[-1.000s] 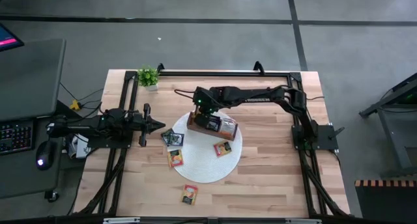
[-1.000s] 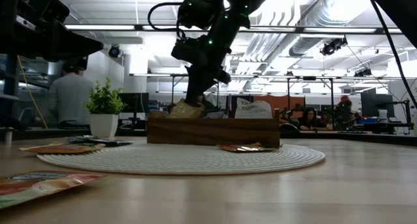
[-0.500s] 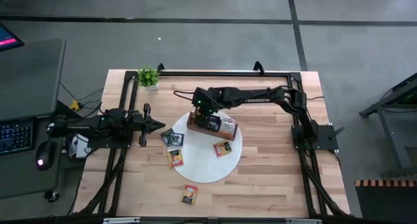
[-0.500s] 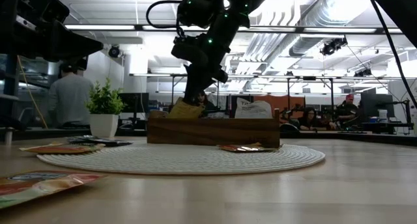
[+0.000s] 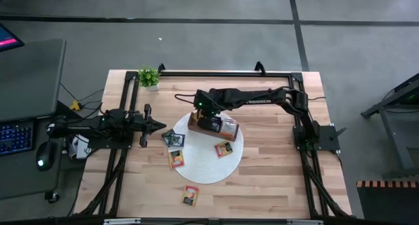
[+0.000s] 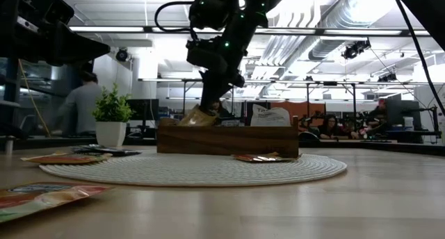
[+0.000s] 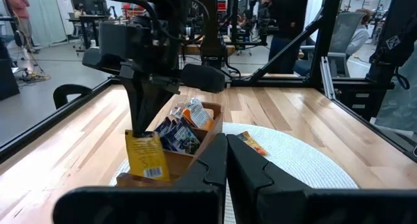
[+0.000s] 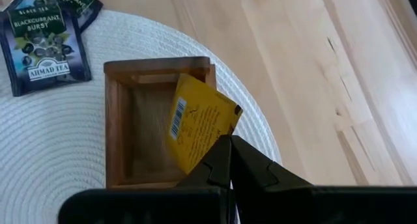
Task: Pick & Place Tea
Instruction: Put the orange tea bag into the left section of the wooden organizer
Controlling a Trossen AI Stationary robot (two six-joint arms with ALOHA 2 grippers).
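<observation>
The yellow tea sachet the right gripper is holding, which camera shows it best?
The right wrist view: the yellow sachet is in plain sight, pinched over the wooden box's empty end compartment. The left wrist view shows its barcode side, the low view only a corner, and the high view hides it.

The light is bright and even. It comes from long ceiling lamps (image 6: 125, 29) high above the right gripper (image 6: 208, 103). From above, the desk (image 5: 275, 179) looks pale and clear, with only soft, small shadows under the arms. In the low view, the arm above the gripper looks almost black against the bright room. The sachet (image 6: 42, 195) nearest the camera is blurry, and so is the desk in front of it. In the left wrist view, the left gripper (image 7: 226, 160) is dark and fuzzy.
</observation>
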